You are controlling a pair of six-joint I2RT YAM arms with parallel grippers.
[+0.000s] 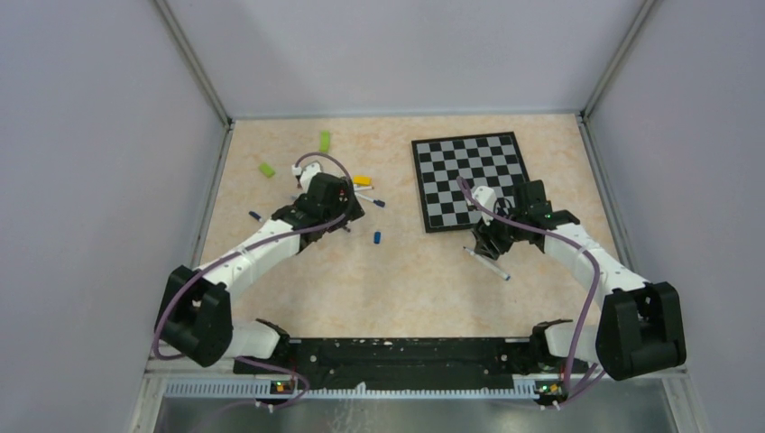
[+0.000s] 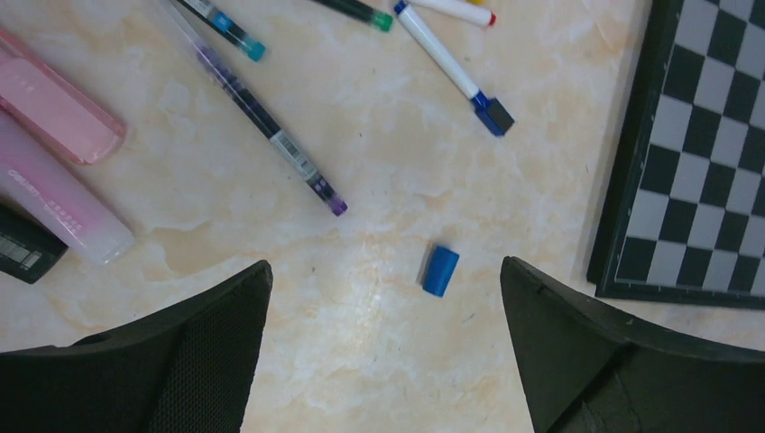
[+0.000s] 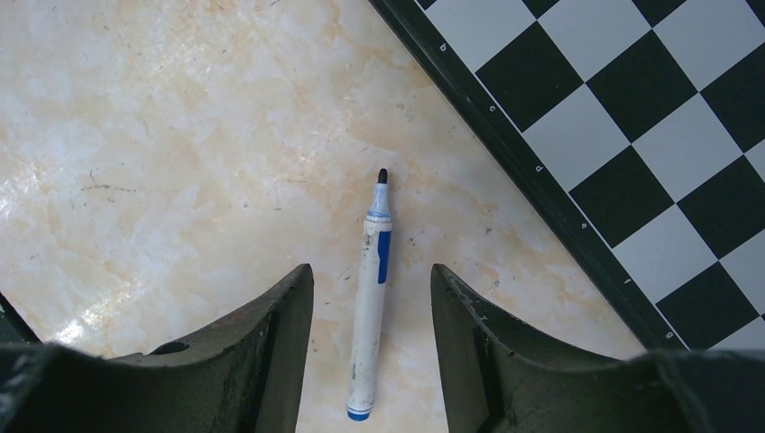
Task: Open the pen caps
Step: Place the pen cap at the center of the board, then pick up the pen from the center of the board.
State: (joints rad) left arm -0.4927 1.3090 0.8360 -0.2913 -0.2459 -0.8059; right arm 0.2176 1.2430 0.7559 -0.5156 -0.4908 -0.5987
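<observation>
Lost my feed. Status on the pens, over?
Left gripper open above loose blue cap. Right gripper open above uncapped white pen. Chessboard close, not touching.

Pens (image 2: 271,131) L of chessboard (image 2: 686,162), loose cap (image 2: 439,271) btwn, one pen (image 3: 370,307) just before board

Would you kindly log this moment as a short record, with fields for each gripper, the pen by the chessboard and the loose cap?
left gripper: open, holding nothing, over the table
right gripper: open, one finger on either side of the white pen
white pen: lying flat on the table, dark tip bare, no cap on it, beside the chessboard
blue cap: loose on the table, on no pen
purple-tipped pen: lying on the table, apart from the blue cap
</observation>
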